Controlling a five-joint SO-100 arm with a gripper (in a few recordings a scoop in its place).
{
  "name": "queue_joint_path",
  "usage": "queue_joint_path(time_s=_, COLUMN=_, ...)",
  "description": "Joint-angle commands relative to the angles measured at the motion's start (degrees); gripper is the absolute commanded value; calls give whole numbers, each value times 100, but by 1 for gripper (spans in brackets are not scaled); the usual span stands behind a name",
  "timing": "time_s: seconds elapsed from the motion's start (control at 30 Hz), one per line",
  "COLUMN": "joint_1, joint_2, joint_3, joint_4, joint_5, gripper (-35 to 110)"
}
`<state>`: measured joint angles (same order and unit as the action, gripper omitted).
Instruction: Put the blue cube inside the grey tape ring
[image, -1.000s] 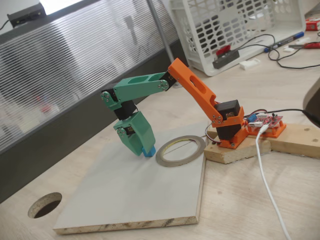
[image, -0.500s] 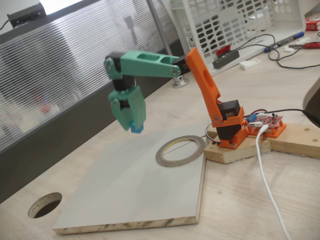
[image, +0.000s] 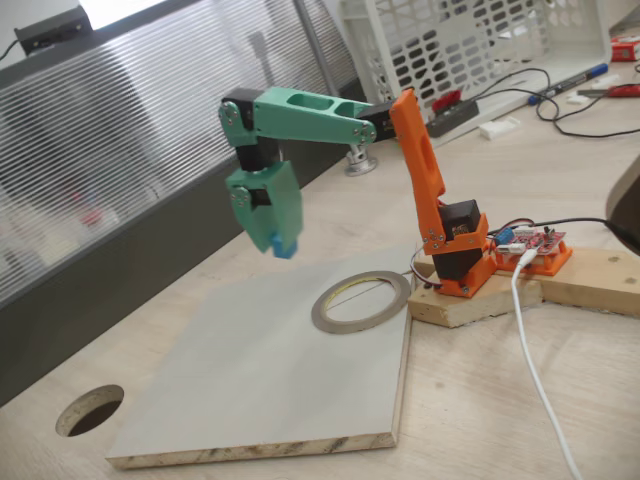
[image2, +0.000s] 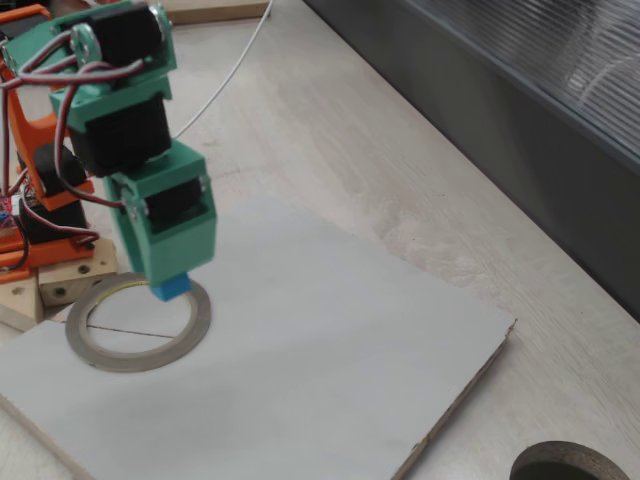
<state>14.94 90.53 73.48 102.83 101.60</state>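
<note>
Hand (image: 280, 243) clamped on the blue cube (image: 284, 246), high above the board w/ the grey tape ring (image: 361, 302) off to its right: swing over hole centre, lower, then release.

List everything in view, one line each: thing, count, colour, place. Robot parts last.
blue cube: 1, sky blue, held above the board, at the end effector's tip
grey tape ring: 1, grey, flat on the board near the arm's base
board: 1, pale grey, on the wooden desk
desk hole: 1, dark, round, beside the board's corner
basket: 1, white, behind the arm
circuit board: 1, red, on the wooden block by the base
cable: 1, white, running from the circuit board over the desk
pen: 1, blue-capped, far desk
end effector: 1, green, raised, shut on the cube
arm base: 1, orange, on the wooden block
</note>
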Motion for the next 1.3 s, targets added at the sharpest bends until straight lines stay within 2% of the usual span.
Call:
queue_joint_path(time_s=0.0, joint_1=0, joint_2=1063, joint_3=1450, joint_4=9, joint_5=97, gripper=10)
queue_joint_path(time_s=0.13, joint_1=44, joint_2=1600, joint_3=2909, joint_4=-193, joint_5=97, gripper=10)
queue_joint_path(time_s=0.4, joint_1=70, joint_2=1881, joint_3=4535, joint_4=-1696, joint_5=97, gripper=10)
queue_joint_path(time_s=1.27, joint_1=0, joint_2=1802, joint_3=4658, joint_4=-1890, joint_5=97, gripper=11)
